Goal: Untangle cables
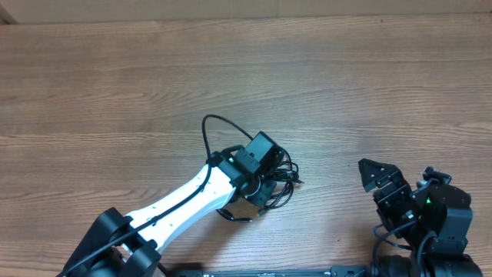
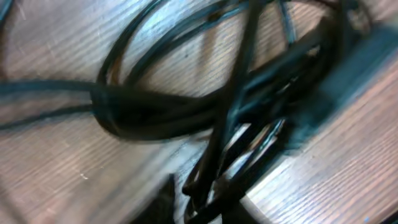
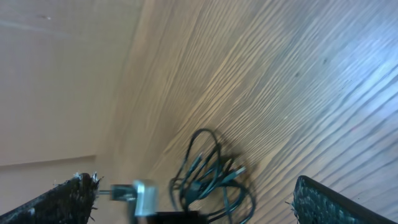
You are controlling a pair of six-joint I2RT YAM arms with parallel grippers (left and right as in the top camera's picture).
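Found the cables [image 1: 280,178] bunched in one knotted pile on the table [image 1: 154,69], close to the robot-side edge, roughly midway along it, one loop arching toward the far edge. Had the left gripper [image 1: 264,183] right on top of the pile; its jaws were nearly shut, but couldn't tell any grip from the blurred wrist view. Saw the right gripper [image 1: 374,175] spread wide, holding nothing, near the right end of that edge, well apart from the pile, facing it. Judged the left arm far nearer. Placed the pile leftward of the right gripper; made out no clear long axis.
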